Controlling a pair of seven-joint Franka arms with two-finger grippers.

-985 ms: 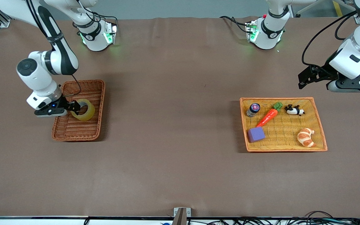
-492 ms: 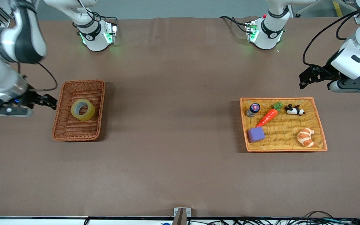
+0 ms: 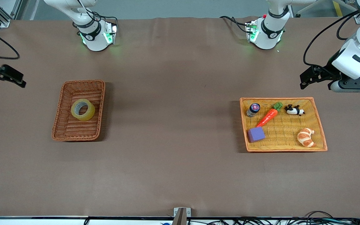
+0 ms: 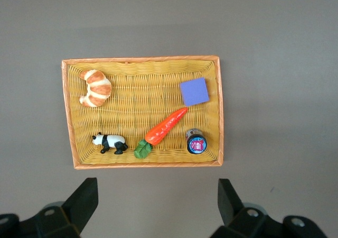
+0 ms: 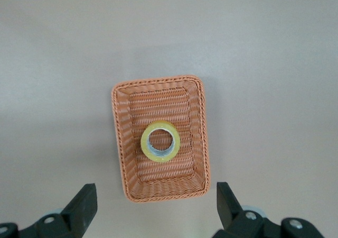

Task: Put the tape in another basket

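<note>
The tape point(image 3: 82, 109), a yellowish ring with a grey core, lies flat in the reddish-brown wicker basket point(image 3: 66, 131) at the right arm's end of the table. My right gripper point(image 3: 19, 78) is open and empty, raised in the air over the table's end, away from the basket. In the right wrist view the tape point(image 5: 160, 141) sits in the middle of the basket point(image 5: 158, 195), well clear of my open right gripper point(image 5: 157, 206). My left gripper point(image 3: 303, 80) is open and empty, waiting above the table beside the yellow tray; its wrist view point(image 4: 157, 201) shows the jaws wide apart.
A light yellow-orange wicker tray point(image 3: 319, 125) at the left arm's end holds a croissant point(image 3: 306, 137), a carrot point(image 3: 268, 116), a panda toy point(image 3: 294, 110), a purple block point(image 3: 256, 134) and a small bottle point(image 3: 253, 109). Brown table between basket and tray.
My right gripper let go of the tape and drew up and away from the basket toward the table's end. The tape stays in the basket. The left arm barely moved.
</note>
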